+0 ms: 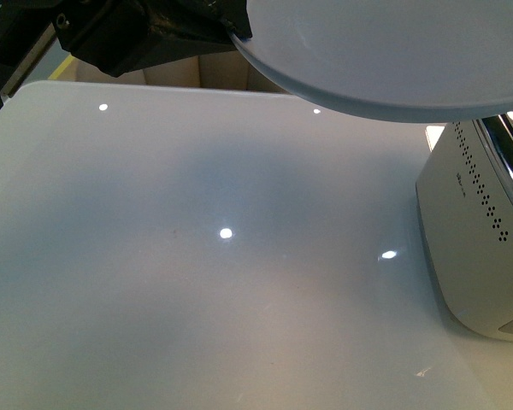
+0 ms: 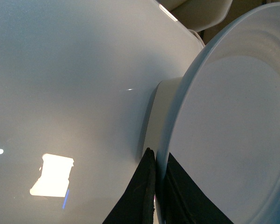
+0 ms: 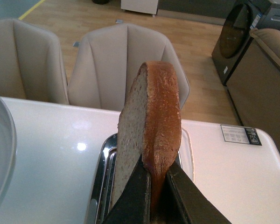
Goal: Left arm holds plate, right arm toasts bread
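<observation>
The white glossy counter (image 1: pixel 197 282) carries a white toaster (image 1: pixel 474 256) on its right side. Beige chairs (image 3: pixel 126 65) stand beyond the counter, seen best in the right wrist view. The plate (image 1: pixel 393 51) hangs clear of the counter, covering the toaster's top in the front view, its rim pinched by the left hand (image 2: pixel 159 156). The bread (image 3: pixel 151 126) stands on edge, clamped by the right hand (image 3: pixel 155 172) over the toaster's chrome slot. Only the right wrist view shows the bread.
</observation>
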Robot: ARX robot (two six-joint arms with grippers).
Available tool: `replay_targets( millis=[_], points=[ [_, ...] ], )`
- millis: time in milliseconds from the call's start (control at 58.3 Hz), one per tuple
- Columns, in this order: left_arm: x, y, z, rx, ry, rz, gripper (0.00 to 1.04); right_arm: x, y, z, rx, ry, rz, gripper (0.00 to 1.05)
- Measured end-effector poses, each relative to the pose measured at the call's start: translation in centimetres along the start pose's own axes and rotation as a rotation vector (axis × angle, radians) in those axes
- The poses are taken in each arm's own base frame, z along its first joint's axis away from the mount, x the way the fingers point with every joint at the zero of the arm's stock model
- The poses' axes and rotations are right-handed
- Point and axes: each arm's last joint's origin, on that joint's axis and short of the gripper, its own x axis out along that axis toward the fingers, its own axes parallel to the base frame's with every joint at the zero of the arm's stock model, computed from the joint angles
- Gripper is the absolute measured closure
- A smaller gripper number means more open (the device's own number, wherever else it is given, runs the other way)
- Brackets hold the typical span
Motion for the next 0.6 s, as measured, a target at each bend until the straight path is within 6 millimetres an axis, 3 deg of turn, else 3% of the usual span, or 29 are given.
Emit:
replay_targets(
  millis=[189,600],
  points=[
    [0.0,0.0,0.0,0.0,-0.001,0.0,1.02,2.6,1.1,-2.2,-0.053,0.072,-0.004,1.02],
    [0.0,0.0,0.0,0.0,0.0,0.0,1.02,4.6,2.3,-4.3,-0.081,0.162,-0.011,1.02]
  ],
)
